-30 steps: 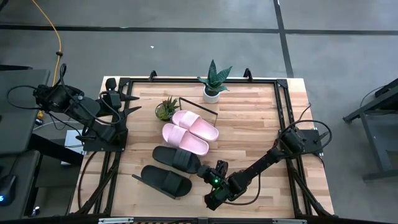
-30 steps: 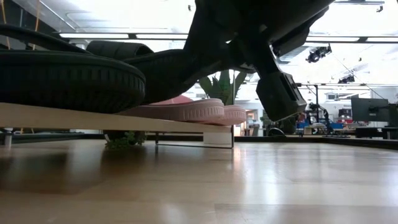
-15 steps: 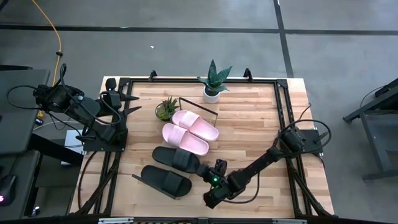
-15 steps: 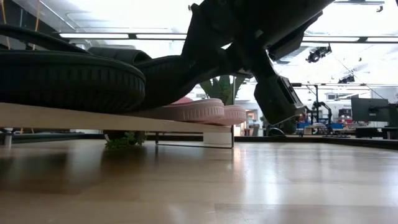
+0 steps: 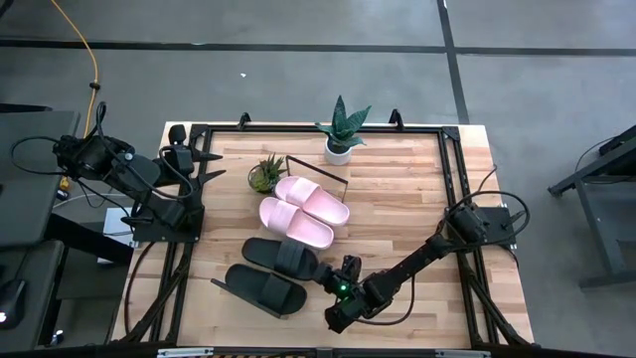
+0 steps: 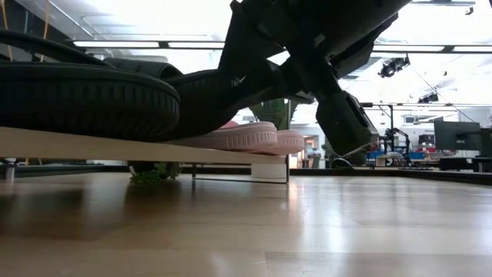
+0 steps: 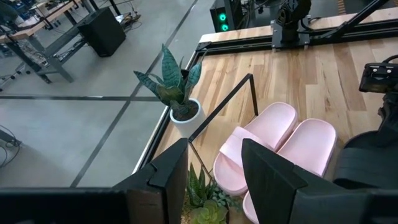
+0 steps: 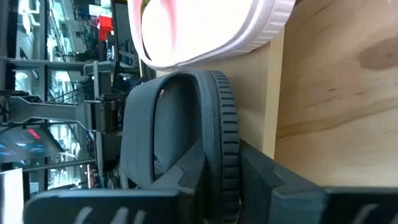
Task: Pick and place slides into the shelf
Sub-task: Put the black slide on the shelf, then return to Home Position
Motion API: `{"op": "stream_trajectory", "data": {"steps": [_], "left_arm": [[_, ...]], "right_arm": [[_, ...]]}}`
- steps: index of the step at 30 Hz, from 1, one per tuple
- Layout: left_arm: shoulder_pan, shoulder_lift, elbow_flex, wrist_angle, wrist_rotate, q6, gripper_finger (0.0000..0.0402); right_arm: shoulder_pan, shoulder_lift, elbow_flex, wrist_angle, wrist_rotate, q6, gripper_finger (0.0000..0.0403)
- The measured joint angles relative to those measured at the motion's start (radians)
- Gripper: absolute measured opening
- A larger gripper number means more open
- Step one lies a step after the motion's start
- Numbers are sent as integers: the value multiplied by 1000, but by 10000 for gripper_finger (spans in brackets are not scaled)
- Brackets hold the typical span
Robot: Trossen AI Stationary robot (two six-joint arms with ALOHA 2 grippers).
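Two pale pink slides and two black slides lie on the shelf, a light-wood board whose edge shows in the right wrist view. The nearer black slide lies untouched. My right gripper is low at the right-hand end of the other black slide and is opening around it. My left gripper hangs open, raised over the table's left edge, far from the slides. My right gripper is opening around the black slide's sole rim at the end toward the table's right edge. One finger is on the footbed side, the other on the underside. The fingers come almost level from the near right. The slide rests on the shelf.
A snake plant in a white pot stands at the far edge, a small succulent by the shelf's far end. Dark frame rails run along the table's sides. Bare wood lies to the right of the slides.
My right gripper has opened slightly at the black slide's end while staying in place. The farther black slide has shifted slightly toward the nearer one.
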Motion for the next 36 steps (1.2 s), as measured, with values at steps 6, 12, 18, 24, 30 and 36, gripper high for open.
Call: {"op": "stream_trajectory", "data": {"steps": [6, 12, 18, 24, 30, 36], "left_arm": [[0, 0, 0, 0, 0, 0, 138], [0, 0, 0, 0, 0, 0, 138], [0, 0, 0, 0, 0, 0, 138], [0, 0, 0, 0, 0, 0, 138], [0, 0, 0, 0, 0, -1, 138], [0, 0, 0, 0, 0, -1, 138]], "right_arm": [[-12, 0, 0, 8, -44, 6, 117], [-15, 0, 0, 1, -59, 19, 154], [-18, 0, 0, -31, -114, 34, 158], [-17, 0, 0, -34, -135, 34, 158], [-10, 0, 0, -56, -160, 34, 158], [-3, 0, 0, -66, -164, 37, 158]]}}
